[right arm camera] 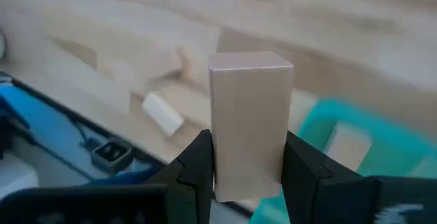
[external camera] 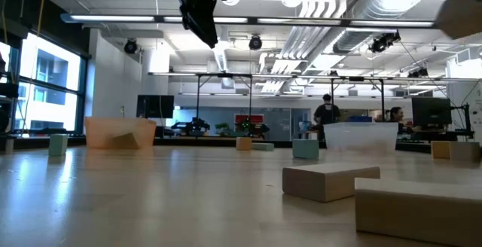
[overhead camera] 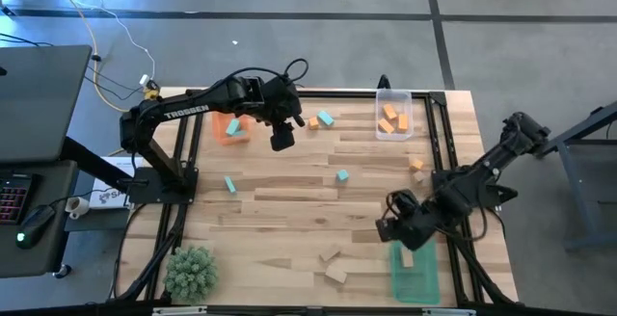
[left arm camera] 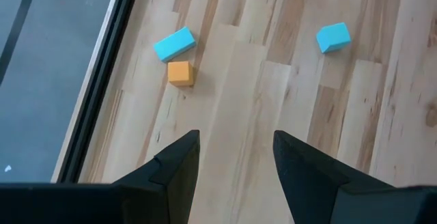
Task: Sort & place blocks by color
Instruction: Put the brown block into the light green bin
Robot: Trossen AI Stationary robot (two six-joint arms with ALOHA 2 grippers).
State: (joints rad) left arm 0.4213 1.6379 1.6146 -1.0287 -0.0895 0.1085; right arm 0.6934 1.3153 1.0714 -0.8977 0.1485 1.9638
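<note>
A plain tan block (right arm camera: pixel 250 125) is showing pale wood grain between dark fingers (right arm camera: pixel 194 166). Far off, teal blocks (left arm camera: pixel 174 44) are lying beside an orange block (left arm camera: pixel 181 73). The near right tray (overhead camera: pixel 416 276) is looking green, the far left tray (overhead camera: pixel 231 126) orange.

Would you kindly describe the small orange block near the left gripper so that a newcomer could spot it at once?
Start at the clear tray at the table's far edge and look toward the left arm. Just before the open left gripper lie two blocks side by side. The orange block is the squat, cube-like one; its neighbour, the teal block, is longer.
</note>
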